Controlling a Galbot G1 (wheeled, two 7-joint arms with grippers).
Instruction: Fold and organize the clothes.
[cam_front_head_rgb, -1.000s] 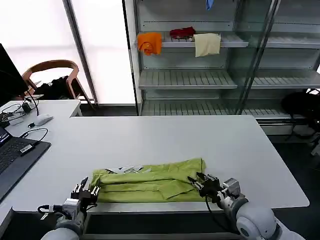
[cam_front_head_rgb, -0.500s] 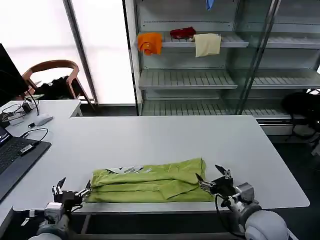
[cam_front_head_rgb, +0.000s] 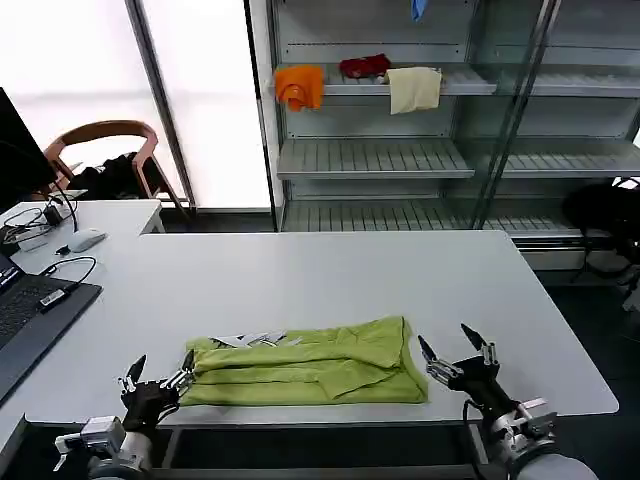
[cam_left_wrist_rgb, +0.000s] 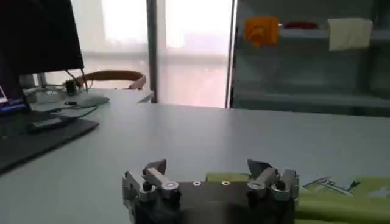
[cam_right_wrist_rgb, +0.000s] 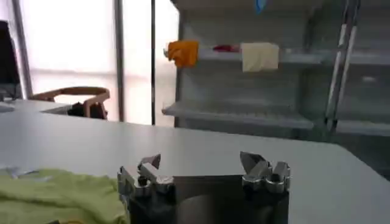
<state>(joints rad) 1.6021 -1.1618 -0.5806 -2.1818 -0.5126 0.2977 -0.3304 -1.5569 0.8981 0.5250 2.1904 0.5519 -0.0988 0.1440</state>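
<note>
Bright windows (cam_front_head_rgb: 95, 70) behind a wooden chair (cam_front_head_rgb: 105, 150), metal shelving (cam_front_head_rgb: 400, 130) beyond the grey table (cam_front_head_rgb: 330, 280).

The head camera looks forward and down from high above the near edge of the white desk (cam_front_head_rgb: 330, 275), taking in its whole top and the metal shelving (cam_front_head_rgb: 380, 150) behind. Each wrist camera sits low, just behind its own tool, looking level across the desk toward that shelving. All three views share the orange cloth (cam_front_head_rgb: 300, 85) on the shelf.
</note>
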